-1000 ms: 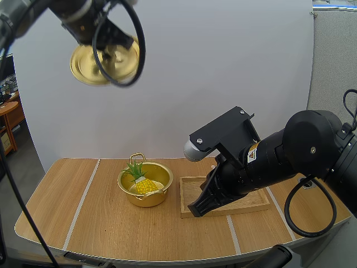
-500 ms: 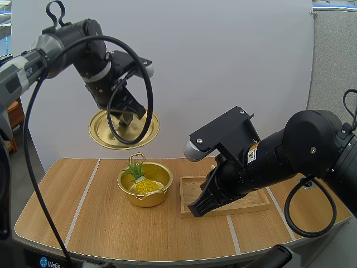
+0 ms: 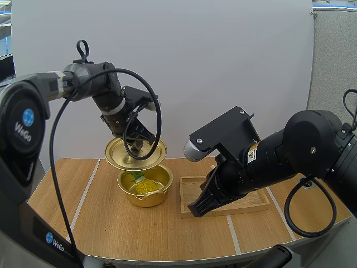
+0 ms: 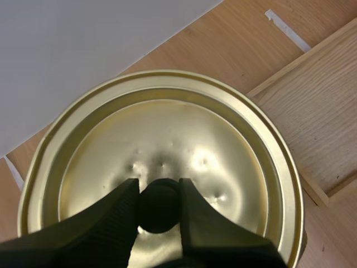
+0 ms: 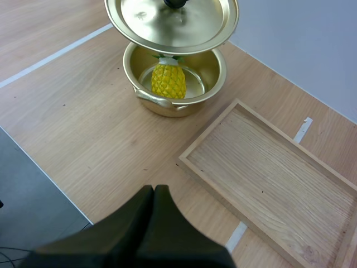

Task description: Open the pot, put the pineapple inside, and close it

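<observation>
Two of the three steps are looking done to me: the pot (image 3: 148, 199) is standing open on the counter (image 3: 106, 223), and the pineapple (image 3: 144, 185) is lying inside it, its leafy end tucking under the lid (image 3: 135, 155) toward 12 o'clock. Only the closing is left, and I am judging it to be under way rather than finished.

I am holding the lid with my left gripper (image 4: 159, 192), which is closing narrowly on the black knob (image 4: 159, 207), one finger on each side. The lid is hanging just above the pot and is not seated. From the right wrist view a gap is showing between the lid and the near rim, with the yellow fruit visible through it. The lid is also looking slightly tilted and sitting a little toward 12 o'clock of the pot's centre, so I am expecting to need a small shift toward 6 o'clock as well as a drop before letting go.

The tray (image 3: 192, 190) is lying at 3 o'clock of the pot, just beside it. My right gripper (image 3: 201, 207) is hanging over the tray's 7 o'clock corner, its fingers lying together on nothing, well apart from the pot and taking no part in the closing.
</observation>
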Controlling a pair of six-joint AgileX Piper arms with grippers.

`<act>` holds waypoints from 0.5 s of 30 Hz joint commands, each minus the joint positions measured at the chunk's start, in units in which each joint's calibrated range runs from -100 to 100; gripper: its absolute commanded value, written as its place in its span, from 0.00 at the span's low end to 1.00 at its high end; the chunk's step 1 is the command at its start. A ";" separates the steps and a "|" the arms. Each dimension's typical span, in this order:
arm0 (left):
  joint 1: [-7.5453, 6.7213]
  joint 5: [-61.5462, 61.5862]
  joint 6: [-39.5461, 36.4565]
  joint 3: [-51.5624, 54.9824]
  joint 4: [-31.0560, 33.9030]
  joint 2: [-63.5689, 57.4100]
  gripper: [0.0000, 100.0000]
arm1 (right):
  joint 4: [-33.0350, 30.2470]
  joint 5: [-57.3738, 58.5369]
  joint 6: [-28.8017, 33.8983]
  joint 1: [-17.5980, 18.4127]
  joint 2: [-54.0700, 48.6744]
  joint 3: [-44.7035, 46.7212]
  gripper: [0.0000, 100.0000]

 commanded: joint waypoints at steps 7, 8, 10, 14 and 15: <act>0.12 -8.44 0.45 3.96 -1.16 3.70 0.00 | -0.29 -1.09 -0.39 -0.18 -0.03 -0.06 0.00; 0.12 -9.70 0.58 4.70 -1.16 4.13 0.00 | -0.29 -1.09 -0.39 -0.18 -0.03 -0.06 0.00; 0.12 -11.04 0.58 5.59 -1.16 4.58 0.00 | -0.29 -1.09 -0.39 -0.18 -0.03 -0.06 0.00; 0.12 -11.48 0.58 5.71 -1.26 5.62 0.00 | -0.29 -1.09 -0.39 -0.18 -0.03 -0.06 0.00; 0.12 -11.53 0.58 5.71 -1.26 5.76 0.00 | -0.29 -1.09 -0.39 -0.18 -0.03 -0.06 0.00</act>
